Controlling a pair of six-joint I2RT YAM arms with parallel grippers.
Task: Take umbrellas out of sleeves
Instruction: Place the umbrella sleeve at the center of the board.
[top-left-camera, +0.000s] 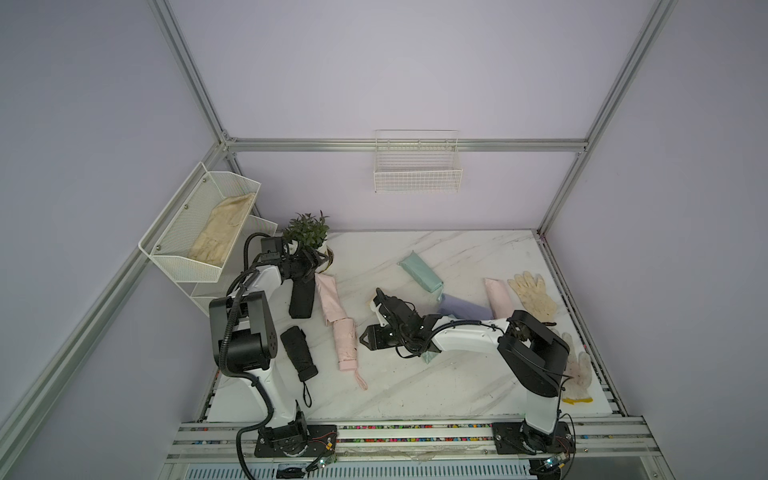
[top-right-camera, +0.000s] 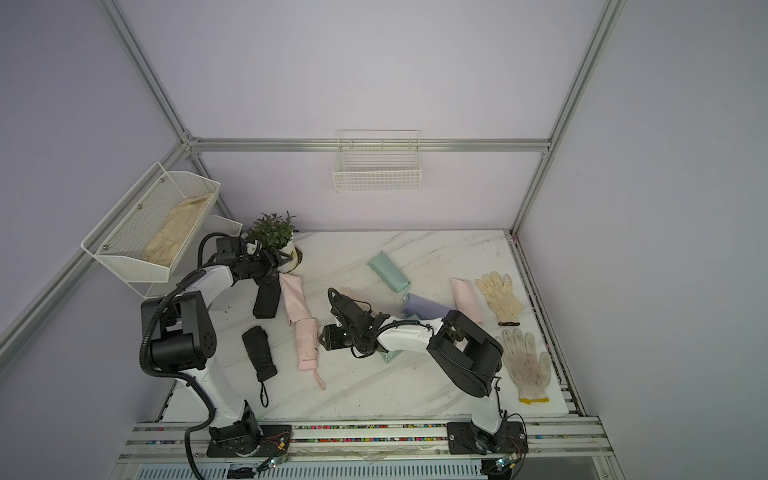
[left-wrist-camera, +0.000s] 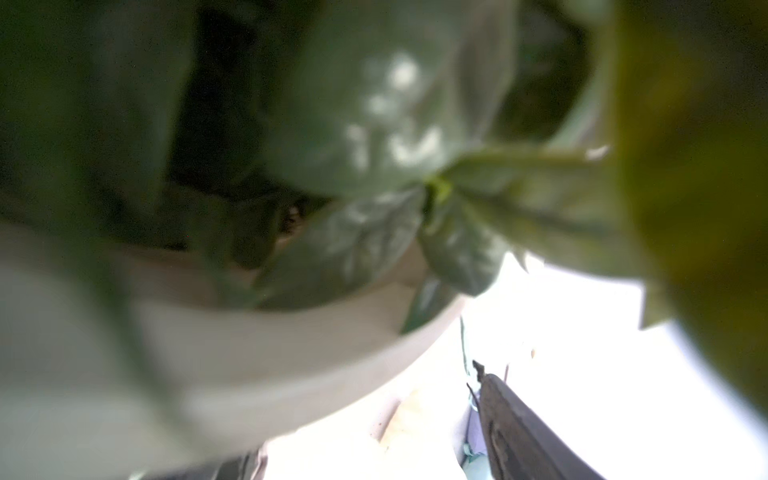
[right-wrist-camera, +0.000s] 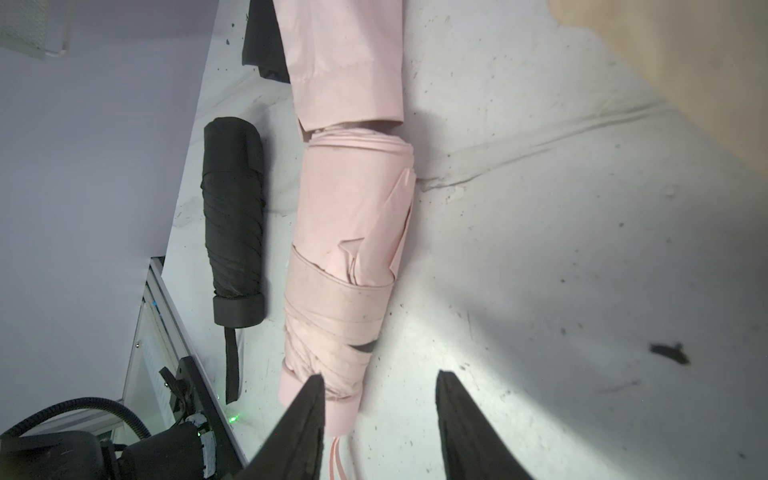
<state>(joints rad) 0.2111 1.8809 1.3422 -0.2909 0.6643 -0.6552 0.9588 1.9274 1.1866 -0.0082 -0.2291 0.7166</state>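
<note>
You find the pink umbrella (right-wrist-camera: 349, 249) lying on the marble table (top-left-camera: 415, 395) on the left arm's side, handle toward the robot. Its far tip sits at the mouth of the pink sleeve (right-wrist-camera: 345, 62); whether the tip is inside cannot be told. The right gripper (right-wrist-camera: 378, 376) stands at the handle end, jaws apart, clasping nothing.

Just beside it, the black umbrella (top-left-camera: 299, 353) lies clear of the black sleeve (top-left-camera: 302, 301). The left gripper (top-left-camera: 318, 266) hangs over the sleeves' far ends; its jaws stand open. It is against a white pot (left-wrist-camera: 291, 353) holding a leafy plant (left-wrist-camera: 374, 124).

Beyond the right arm lie a mint green sleeve (top-left-camera: 419, 270), a lilac sleeve (top-left-camera: 461, 307) and a second pink sleeve (top-left-camera: 498, 297). The mesh wall tray (top-left-camera: 166, 257) holds a beige cloth (top-left-camera: 220, 228). A wire basket (top-left-camera: 417, 183) hangs on the rear rail.
</note>
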